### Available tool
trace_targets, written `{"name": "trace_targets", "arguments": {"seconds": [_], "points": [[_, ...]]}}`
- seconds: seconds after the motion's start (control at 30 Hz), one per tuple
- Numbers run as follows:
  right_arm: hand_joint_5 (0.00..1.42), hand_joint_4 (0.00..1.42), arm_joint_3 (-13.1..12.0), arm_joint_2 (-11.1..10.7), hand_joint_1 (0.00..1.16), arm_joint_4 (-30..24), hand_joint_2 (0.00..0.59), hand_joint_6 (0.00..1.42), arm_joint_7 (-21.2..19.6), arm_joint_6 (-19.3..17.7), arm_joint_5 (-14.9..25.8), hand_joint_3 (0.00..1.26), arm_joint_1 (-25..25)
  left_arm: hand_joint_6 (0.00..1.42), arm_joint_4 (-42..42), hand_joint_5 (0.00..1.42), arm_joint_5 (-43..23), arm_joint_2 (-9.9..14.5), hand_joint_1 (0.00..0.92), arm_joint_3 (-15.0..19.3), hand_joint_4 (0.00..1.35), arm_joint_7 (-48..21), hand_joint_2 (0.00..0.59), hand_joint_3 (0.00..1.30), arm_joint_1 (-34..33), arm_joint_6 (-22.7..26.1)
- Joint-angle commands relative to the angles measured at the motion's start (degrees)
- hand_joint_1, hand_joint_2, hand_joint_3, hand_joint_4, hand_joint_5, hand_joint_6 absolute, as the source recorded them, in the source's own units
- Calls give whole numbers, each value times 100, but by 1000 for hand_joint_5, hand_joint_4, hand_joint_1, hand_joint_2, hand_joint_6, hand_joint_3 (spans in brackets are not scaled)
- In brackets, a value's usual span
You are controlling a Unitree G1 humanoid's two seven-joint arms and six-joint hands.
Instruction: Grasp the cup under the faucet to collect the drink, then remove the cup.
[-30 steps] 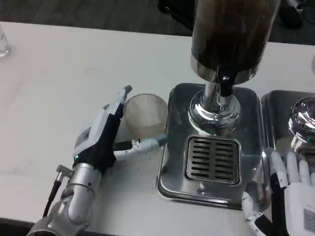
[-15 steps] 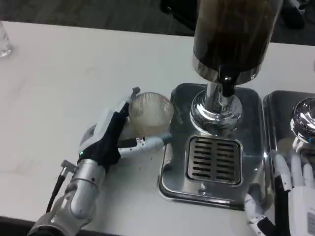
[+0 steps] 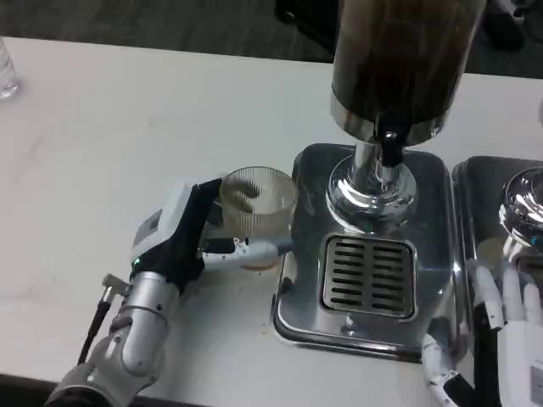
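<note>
While the left robot hand wraps its fingers around the ribbed cup, one finger reaching along the cup's near side, the grasp is still closing. The cup stands on the white surface just beside the left edge of the steel drip tray, not under the faucet. The right robot hand rests at the tray's right corner, fingers extended, holding nothing. Assessment: the grasp is still under way. Outstanding are placing the cup on the grate beneath the dispenser, collecting the drink, and removing the cup.
</note>
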Motion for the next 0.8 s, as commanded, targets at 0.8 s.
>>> {"name": "trace_targets", "arguments": {"seconds": [0.8], "points": [[0,0,-117,-24,291,85,504,63,-50,-120,67,105,-185,1296,-233,1232,200,114,605,95,1166,1068,0,1001,70,-335]]}}
